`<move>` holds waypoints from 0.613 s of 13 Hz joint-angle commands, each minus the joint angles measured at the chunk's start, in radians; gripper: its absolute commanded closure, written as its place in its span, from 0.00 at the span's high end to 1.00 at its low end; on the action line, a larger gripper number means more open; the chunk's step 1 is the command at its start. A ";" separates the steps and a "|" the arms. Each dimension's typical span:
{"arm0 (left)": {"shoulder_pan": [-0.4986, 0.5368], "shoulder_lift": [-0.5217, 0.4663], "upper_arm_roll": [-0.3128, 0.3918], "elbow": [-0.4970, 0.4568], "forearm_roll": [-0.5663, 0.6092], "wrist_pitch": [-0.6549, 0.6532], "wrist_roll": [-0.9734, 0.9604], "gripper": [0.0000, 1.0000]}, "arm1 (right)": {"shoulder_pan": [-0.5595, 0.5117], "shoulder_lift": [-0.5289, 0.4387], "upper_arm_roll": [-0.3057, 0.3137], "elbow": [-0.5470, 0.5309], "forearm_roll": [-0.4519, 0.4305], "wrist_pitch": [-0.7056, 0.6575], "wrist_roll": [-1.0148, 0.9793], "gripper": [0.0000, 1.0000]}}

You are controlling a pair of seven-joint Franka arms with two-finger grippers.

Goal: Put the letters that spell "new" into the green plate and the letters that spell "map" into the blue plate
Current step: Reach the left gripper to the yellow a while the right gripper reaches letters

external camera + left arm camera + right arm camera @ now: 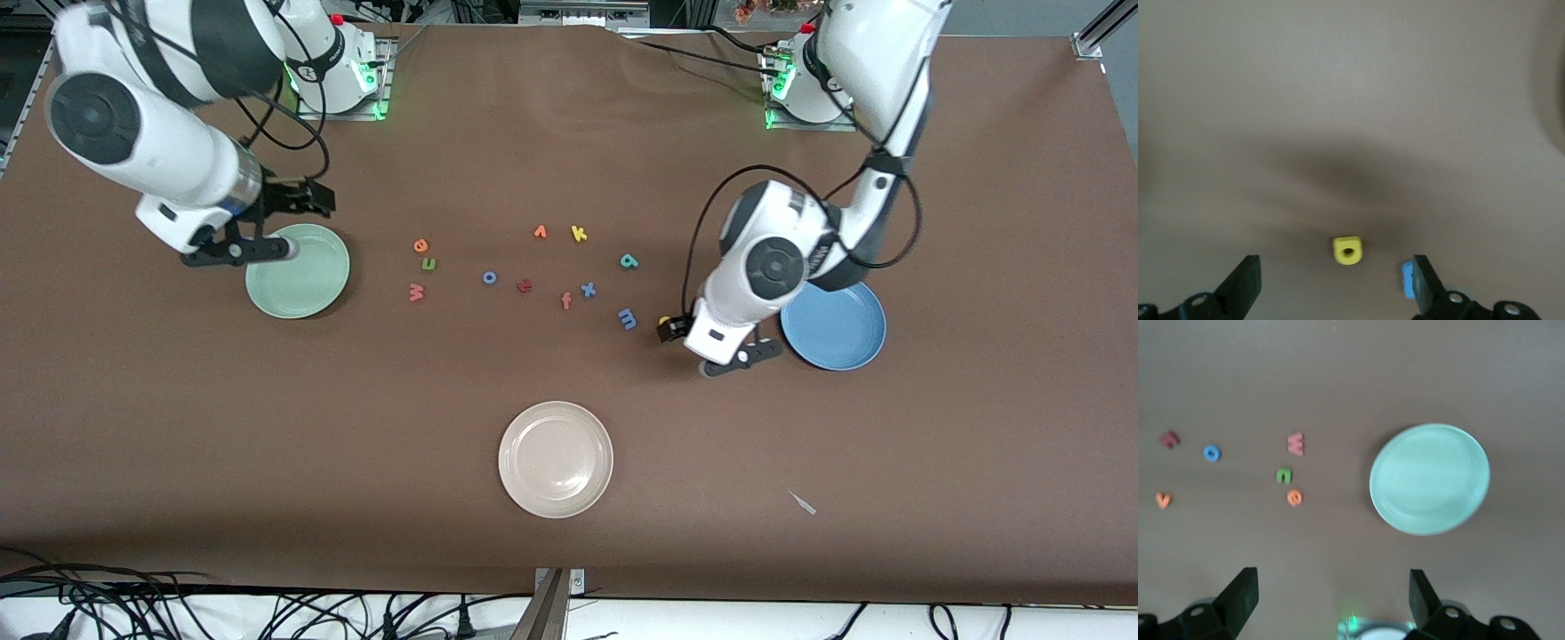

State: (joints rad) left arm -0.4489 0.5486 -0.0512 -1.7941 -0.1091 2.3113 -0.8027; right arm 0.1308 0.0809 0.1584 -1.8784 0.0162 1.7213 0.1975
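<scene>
My left gripper (669, 327) (1337, 287) hangs open well above the yellow a (663, 321) (1347, 251), which lies flat on the table below its fingers, untouched. The blue m (628, 318) (1407, 280) lies just outside one finger (1426, 283). The teal p (629, 260) lies farther from the front camera. The blue plate (836, 327) sits beside the left arm. My right gripper (311, 197) (1333, 600) is open and holds nothing, up over the table by the green plate (298, 271) (1429, 478). Orange e (420, 245) (1294, 497), green n (429, 263) (1283, 476) and coral w (416, 292) (1295, 443) lie together near that plate.
Mid-table lie other letters: blue o (489, 277), dark red t (524, 285), coral f (566, 301), blue x (588, 289), orange v (540, 232), yellow k (579, 234). A cream-white plate (556, 459) sits nearer the front camera, and a pale scrap (803, 503) lies toward the left arm's end.
</scene>
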 commanded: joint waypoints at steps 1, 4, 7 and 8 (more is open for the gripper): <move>-0.054 -0.013 0.016 -0.100 0.095 0.098 -0.146 1.00 | 0.061 -0.010 0.010 -0.164 0.007 0.204 0.142 1.00; -0.082 0.057 0.016 -0.097 0.141 0.167 -0.286 1.00 | 0.147 0.032 0.010 -0.313 -0.012 0.452 0.327 0.99; -0.082 0.077 0.016 -0.093 0.164 0.184 -0.320 0.88 | 0.185 0.104 0.010 -0.384 -0.025 0.639 0.373 0.76; -0.082 0.080 0.016 -0.088 0.164 0.186 -0.319 0.82 | 0.188 0.118 0.010 -0.390 -0.030 0.655 0.388 0.67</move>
State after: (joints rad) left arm -0.5158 0.6233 -0.0499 -1.8930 0.0239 2.4904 -1.0904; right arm 0.3134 0.1759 0.1726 -2.2518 0.0078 2.3259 0.5523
